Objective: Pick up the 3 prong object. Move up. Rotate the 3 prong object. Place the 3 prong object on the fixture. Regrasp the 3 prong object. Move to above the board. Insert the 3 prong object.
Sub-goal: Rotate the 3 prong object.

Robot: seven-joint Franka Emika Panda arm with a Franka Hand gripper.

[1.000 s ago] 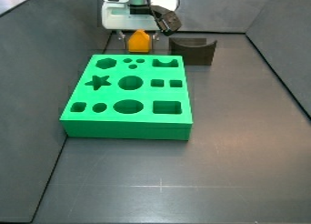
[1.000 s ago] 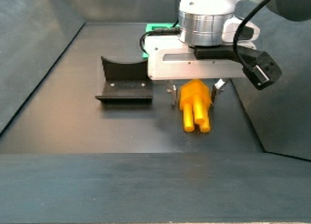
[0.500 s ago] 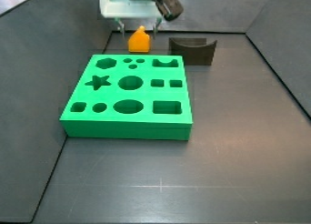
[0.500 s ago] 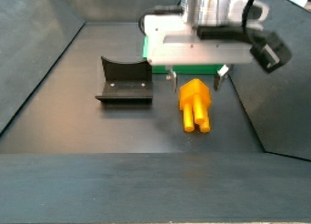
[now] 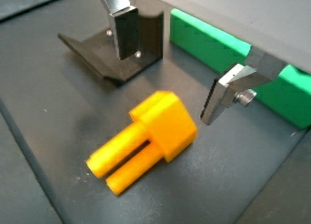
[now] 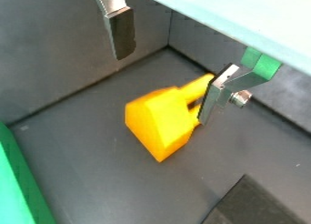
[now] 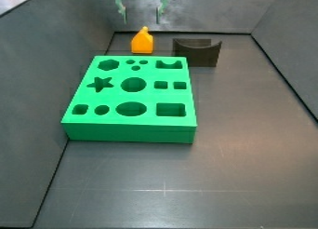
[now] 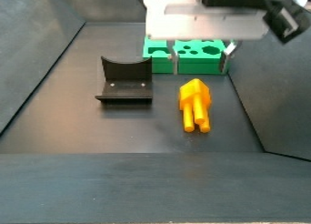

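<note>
Your gripper (image 5: 170, 68) had risen well clear of the 3 prong object (image 5: 144, 140) since a second earlier, fingers (image 5: 225, 93) spread and empty. The piece lay flat on the floor beside the fixture (image 8: 124, 79), near the board (image 7: 133, 95). You had not picked it up; the first step remained outstanding.

The gripper (image 5: 170, 77) hangs above the 3 prong object (image 5: 144, 141) — fixture (image 8: 124, 80) beside, board (image 7: 132, 97) near.
</note>
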